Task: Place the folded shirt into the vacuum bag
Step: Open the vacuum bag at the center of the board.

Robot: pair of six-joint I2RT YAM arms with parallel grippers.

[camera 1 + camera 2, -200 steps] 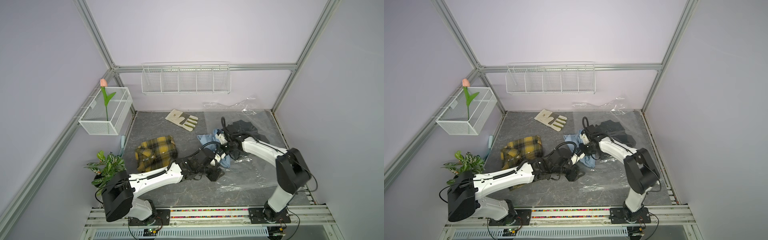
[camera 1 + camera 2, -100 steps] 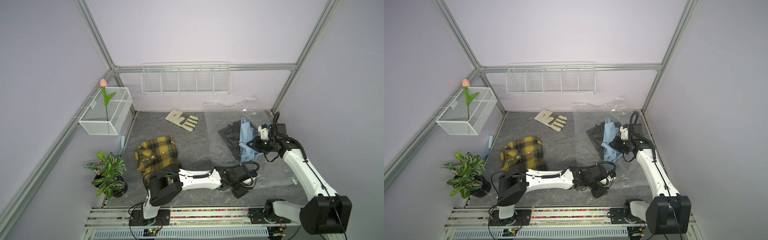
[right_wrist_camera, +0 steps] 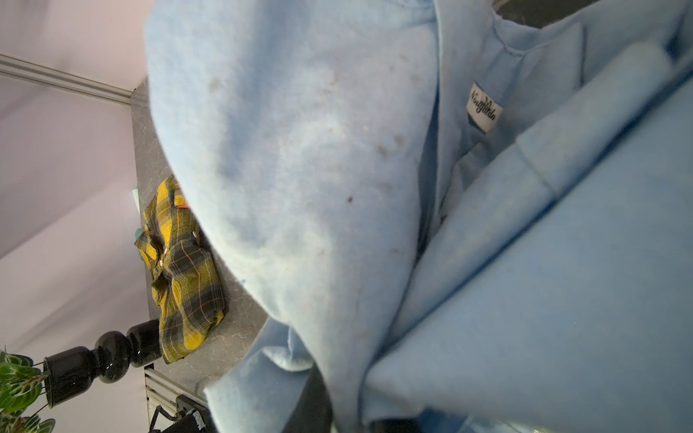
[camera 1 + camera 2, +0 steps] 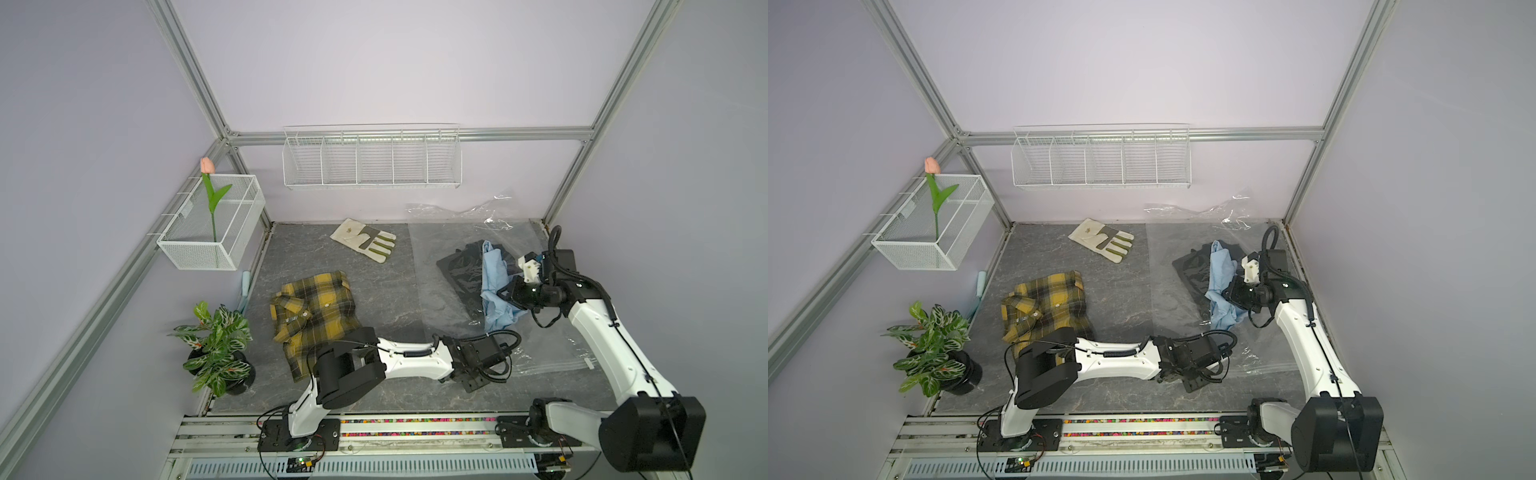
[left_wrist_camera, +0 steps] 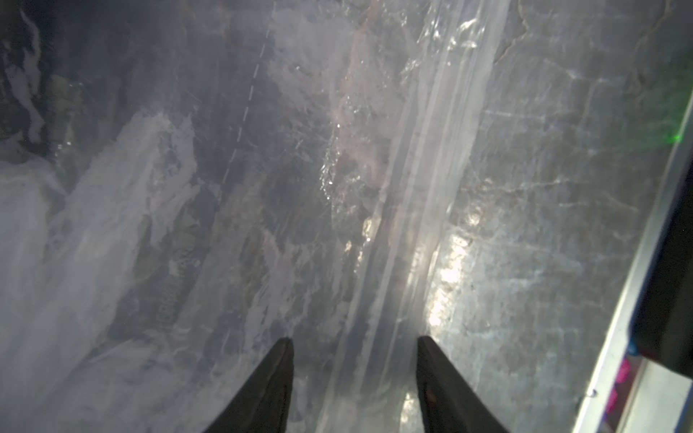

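**Shirt up high, bag mouth down by our base**

Our right fingers (image 4: 508, 292) are shut tight on the blue shirt (image 4: 493, 274). It hangs down long and loose. Its low end seems to rest on top of the vacuum bag (image 4: 436, 266), so it is not inside yet. The bag lies flat on the tabletop (image 4: 332, 257), over on our right side. Its zip strip (image 5: 423, 187) runs along the edge nearest our base. Our left fingers (image 5: 270, 386) are apart, right over that strip, and pinch nothing that we can see. So the left arm is nearer the mouth. We think it must lift the top sheet. Then the shirt has to come back toward our base and slide in.
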